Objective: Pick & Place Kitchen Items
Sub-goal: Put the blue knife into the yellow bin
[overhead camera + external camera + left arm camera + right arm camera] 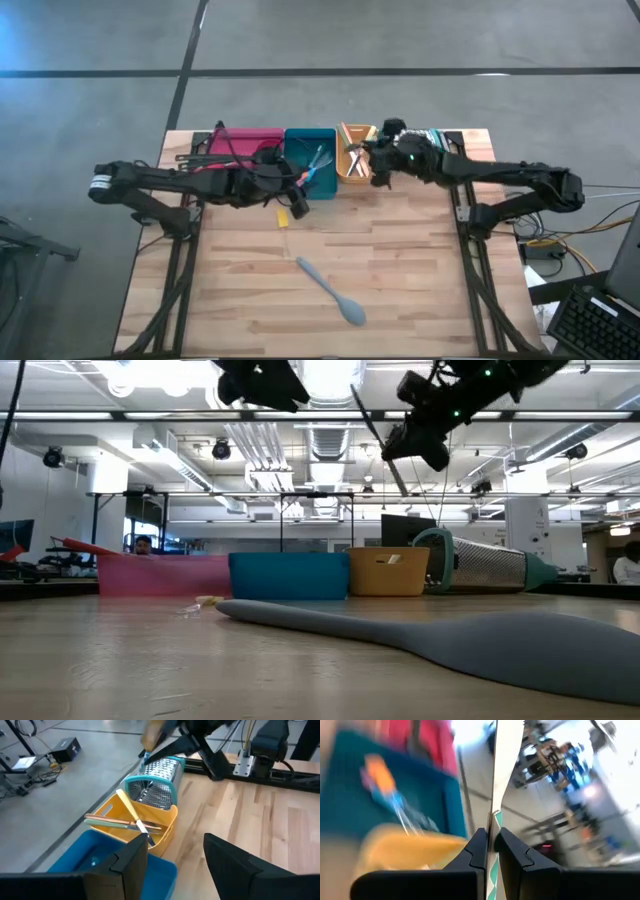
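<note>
My right gripper (pixel 378 168) hangs above the orange tray (pixel 353 166), shut on a thin long utensil (pixel 385 448). My left gripper (pixel 296 196) is open and empty, high above the table's middle by the teal tray (pixel 310 160); its fingers (pixel 131 865) show apart in the left wrist view. A grey spoon (pixel 330 290) lies flat on the table near the front. A small yellow tool (pixel 284 218) lies on the table in front of the teal tray. The orange tray (pixel 150 825) holds a yellow-handled tool (pixel 129 809) and an orange-handled one (pixel 117 821). My right gripper pinches the thin utensil's shaft (pixel 493 820) between its two fingers. The utensil is lifted clear above the trays. It slants in the low view, with one end above the gripper (pixel 356 395) and the other below it (pixel 403 486). Which end is which, I cannot tell.
A pink tray (pixel 245 148) stands left of the teal tray at the table's far edge. A metal grater with teal trim (pixel 480 568) lies on its side right of the orange tray, under my right arm. The teal tray holds a blue-and-orange tool (pixel 318 165).
</note>
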Available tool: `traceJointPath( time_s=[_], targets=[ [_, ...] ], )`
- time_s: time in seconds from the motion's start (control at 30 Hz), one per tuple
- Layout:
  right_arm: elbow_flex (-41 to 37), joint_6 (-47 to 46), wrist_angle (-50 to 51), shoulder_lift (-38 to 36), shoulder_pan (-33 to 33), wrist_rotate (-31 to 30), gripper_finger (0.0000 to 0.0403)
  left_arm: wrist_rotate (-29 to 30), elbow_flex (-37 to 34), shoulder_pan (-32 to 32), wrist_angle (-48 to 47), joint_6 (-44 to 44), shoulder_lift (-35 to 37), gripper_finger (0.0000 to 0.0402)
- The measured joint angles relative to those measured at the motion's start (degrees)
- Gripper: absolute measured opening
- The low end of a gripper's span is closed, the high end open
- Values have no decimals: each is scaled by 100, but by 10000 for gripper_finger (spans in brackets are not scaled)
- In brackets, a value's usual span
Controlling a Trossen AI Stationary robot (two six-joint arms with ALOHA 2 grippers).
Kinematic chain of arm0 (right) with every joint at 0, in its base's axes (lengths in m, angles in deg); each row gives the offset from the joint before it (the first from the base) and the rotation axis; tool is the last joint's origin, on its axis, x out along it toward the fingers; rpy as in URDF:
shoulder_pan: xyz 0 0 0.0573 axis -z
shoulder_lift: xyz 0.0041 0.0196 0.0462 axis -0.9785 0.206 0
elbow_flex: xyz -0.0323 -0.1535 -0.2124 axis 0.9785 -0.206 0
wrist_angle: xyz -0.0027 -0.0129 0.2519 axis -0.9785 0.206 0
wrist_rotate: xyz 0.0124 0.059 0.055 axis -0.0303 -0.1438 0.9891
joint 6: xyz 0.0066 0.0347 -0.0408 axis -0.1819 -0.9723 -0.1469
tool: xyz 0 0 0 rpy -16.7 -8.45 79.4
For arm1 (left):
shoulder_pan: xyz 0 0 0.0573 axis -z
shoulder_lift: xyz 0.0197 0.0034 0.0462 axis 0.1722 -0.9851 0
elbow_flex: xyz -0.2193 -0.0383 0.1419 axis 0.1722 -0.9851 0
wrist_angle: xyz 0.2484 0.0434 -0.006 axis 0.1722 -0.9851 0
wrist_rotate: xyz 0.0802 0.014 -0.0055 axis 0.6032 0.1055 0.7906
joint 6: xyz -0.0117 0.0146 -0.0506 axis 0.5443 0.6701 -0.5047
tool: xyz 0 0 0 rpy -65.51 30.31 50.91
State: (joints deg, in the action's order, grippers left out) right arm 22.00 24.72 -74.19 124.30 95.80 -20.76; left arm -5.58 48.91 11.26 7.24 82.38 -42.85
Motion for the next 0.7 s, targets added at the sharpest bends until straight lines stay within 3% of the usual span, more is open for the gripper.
traceJointPath(
  time_s=[0.13, 0.33, 0.47, 0.7],
  targets=[
    [767, 1670, 1272, 206, 390, 3, 15, 75, 0, 2, -242, -86, 175, 197],
    [1580, 3881, 2309, 753, 894, -11, 15, 186, -2, 2, -320, -90, 406, 197],
    [1969, 4732, 2640, 1324, 1056, -50, 15, 400, -2, 4, -460, -102, 517, 197],
    [2453, 5990, 2940, 2427, 1076, -929, 15, 913, -2, 4, -848, -125, 672, 197]
  ],
)
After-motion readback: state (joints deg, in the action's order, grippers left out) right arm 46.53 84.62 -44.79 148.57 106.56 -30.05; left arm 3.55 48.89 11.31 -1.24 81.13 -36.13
